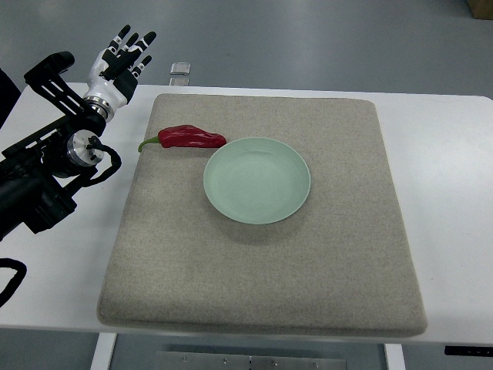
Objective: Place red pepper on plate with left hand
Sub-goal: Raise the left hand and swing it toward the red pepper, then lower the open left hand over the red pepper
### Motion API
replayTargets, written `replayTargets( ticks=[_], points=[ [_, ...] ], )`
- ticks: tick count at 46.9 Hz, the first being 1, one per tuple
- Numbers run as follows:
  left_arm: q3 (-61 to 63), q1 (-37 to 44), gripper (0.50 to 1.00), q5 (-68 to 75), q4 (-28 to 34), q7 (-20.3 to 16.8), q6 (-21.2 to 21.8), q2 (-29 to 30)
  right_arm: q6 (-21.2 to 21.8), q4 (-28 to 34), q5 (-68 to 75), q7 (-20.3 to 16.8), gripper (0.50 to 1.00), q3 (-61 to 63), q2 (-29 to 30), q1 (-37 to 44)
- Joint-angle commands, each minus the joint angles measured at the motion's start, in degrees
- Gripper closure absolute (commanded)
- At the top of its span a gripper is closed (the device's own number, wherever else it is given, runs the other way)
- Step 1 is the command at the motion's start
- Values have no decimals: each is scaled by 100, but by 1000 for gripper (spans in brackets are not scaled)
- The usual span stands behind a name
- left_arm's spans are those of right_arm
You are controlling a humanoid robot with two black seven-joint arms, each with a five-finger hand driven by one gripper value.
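Note:
A red pepper [189, 137] with a green stem lies on the grey mat, its tip touching the upper left rim of the pale green plate [296, 199]. The plate sits near the mat's middle and holds nothing. My left hand [123, 55] is raised over the table's far left corner, up and to the left of the pepper, fingers spread and holding nothing. Its black arm comes in from the left edge. The right arm does not show.
The grey mat [323, 285] covers most of the white table [454, 193]. A small clear clip-like object [180, 71] sits at the table's far edge, just right of my hand. Grey floor lies beyond.

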Motion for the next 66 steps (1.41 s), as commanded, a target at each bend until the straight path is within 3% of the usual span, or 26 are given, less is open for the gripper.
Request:
replayTargets(
  ticks=[1,18,29,42,66],
  points=[
    [35,-5,510,86,3,0,-9,0,0,1,0,0,568,0,0,0],
    [9,-23,536,3408,-41,-105,-220,18,0,1,0,-8,568,0,0,0],
    [44,-67,525,3830,-59,-114,-431,150,0,0,0,0,568,0,0,0],
    [26,-84,527,5377,-111,-123,-404,281,0,1,0,0,568,0,0,0],
    [35,-84,508,7442,-753,-272,-395,642,0,0,0,0,568,0,0,0]
  ],
)
